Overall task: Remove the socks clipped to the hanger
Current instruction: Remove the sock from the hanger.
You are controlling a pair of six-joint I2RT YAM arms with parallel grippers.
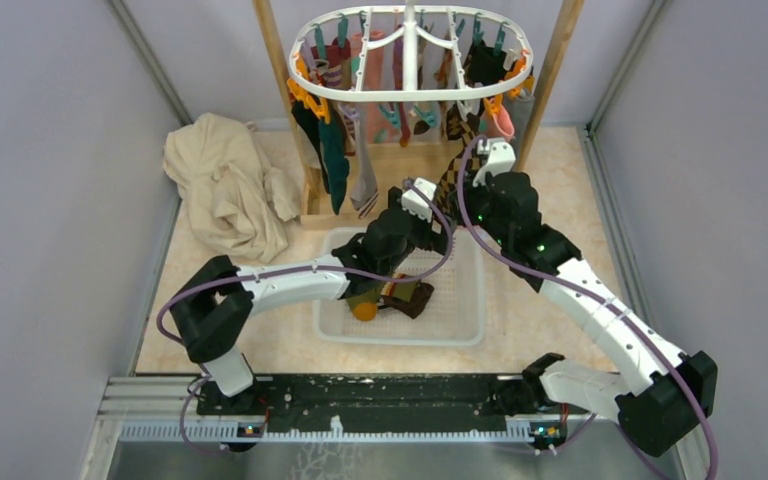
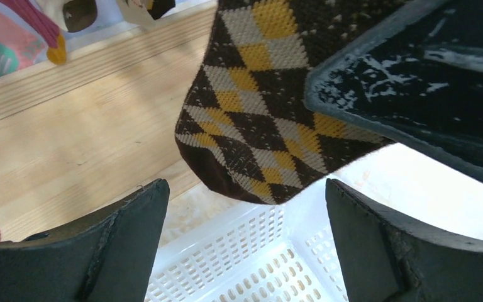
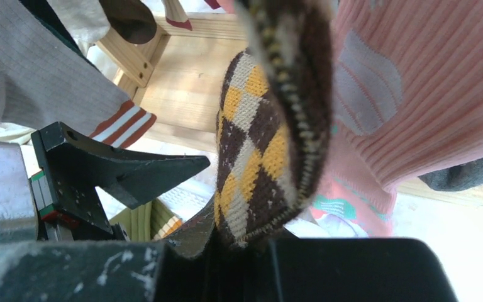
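Plainly, the coming move turns on the argyle sock [image 1: 457,172], which hangs roughly upright below the right front of the hanger [image 1: 410,95], toe lowest. The right gripper [image 1: 487,165] has it: the right wrist view shows its jaws clamped on the sock partway up, with the fabric running upward out of them. Whether the clip holds the sock's top I cannot tell. The left gripper [image 2: 246,189] sits just below and to the left, jaws wide apart. The toe dangles above the gap between them and touches neither finger. So the right arm holds the sock, and the left is nearer its free end. I judge the pull should go downward along the sock's length and toward the near side, away from the clips. There is open room below, over the basket [image 1: 470,330]. It is tighter above, where the other socks [image 1: 338,160] crowd close, and the frame post [image 1: 550,80] stands just to the right.
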